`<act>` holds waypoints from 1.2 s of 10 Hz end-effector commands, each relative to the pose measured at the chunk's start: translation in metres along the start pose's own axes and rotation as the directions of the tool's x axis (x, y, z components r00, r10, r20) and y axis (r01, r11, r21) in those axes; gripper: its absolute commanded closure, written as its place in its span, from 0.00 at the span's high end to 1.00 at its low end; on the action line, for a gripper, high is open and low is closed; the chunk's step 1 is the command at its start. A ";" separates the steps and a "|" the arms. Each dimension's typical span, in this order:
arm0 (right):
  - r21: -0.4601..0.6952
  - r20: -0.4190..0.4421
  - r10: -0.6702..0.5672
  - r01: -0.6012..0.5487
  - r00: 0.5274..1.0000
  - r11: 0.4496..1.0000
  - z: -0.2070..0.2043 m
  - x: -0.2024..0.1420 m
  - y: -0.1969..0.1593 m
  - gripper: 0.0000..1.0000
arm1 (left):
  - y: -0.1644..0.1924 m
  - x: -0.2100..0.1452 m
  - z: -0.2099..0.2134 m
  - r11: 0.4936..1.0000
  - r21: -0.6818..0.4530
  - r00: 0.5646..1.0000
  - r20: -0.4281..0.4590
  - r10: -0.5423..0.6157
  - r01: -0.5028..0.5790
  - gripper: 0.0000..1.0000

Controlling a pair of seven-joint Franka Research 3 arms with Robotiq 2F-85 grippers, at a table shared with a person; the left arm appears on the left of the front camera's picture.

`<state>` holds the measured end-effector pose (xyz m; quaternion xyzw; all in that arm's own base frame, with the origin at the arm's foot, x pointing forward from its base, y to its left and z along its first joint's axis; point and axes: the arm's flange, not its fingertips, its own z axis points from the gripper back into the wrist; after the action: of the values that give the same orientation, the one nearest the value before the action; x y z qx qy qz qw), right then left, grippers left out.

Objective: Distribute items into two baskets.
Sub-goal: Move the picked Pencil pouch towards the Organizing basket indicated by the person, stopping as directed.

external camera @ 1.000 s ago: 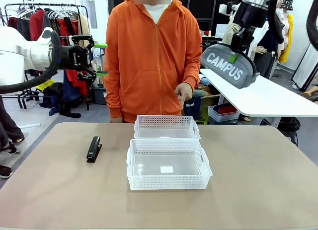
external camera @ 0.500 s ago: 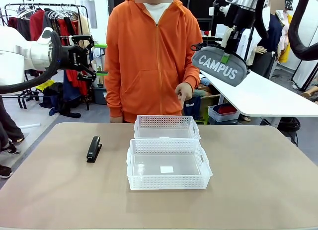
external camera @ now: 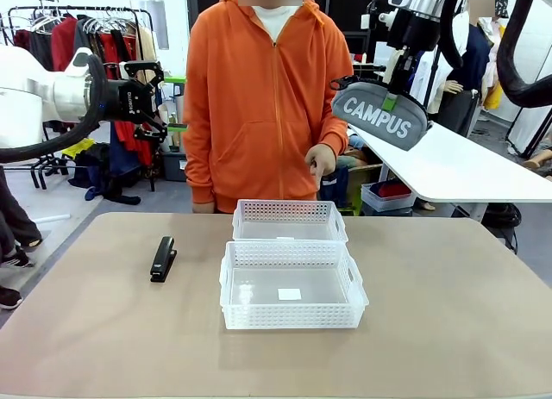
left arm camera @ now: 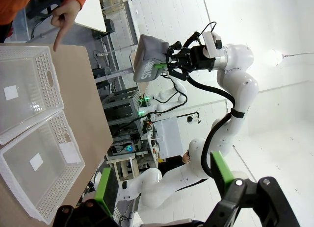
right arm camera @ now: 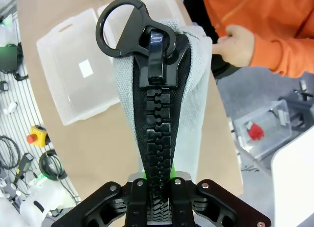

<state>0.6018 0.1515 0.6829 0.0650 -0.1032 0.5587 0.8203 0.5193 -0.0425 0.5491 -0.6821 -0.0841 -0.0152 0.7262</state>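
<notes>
Your baskets (external camera: 293, 317) sit empty: right gripper (external camera: 392, 96) clamps the pouch (external camera: 379, 116) aloft, left gripper (external camera: 171, 103) gapes empty, stapler (external camera: 162, 258) untouched.

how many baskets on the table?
2. Near basket, white sticker on its floor; far basket right behind it, on the person's side. None look hidden.

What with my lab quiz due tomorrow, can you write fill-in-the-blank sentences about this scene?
1. The right gripper holds up a grey pouch lettered ____.
2. The black stapler lies on the table to the robot's ____ of the two baskets.
3. The left gripper is ____ and holds nothing.
Missing words: CAMPUS; left; open.
</notes>
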 end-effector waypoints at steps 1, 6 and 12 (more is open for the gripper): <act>-0.001 0.001 0.000 0.000 1.000 1.000 0.001 0.000 0.000 0.00 | -0.002 0.000 0.002 1.000 -0.002 1.000 0.002 -0.002 0.002 1.00; 0.023 -0.139 0.369 -0.369 0.919 0.929 -0.038 0.083 -0.015 0.00 | -0.002 0.000 0.002 1.000 -0.002 1.000 0.002 -0.002 0.002 1.00; 0.068 -0.171 0.503 -0.499 0.847 0.864 -0.085 0.141 0.007 0.00 | -0.002 0.000 0.002 1.000 -0.002 1.000 0.002 -0.002 0.002 1.00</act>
<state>0.6328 0.2950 0.6102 0.0000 -0.0429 0.7439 0.6669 0.5193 -0.0426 0.5492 -0.6821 -0.0841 -0.0152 0.7262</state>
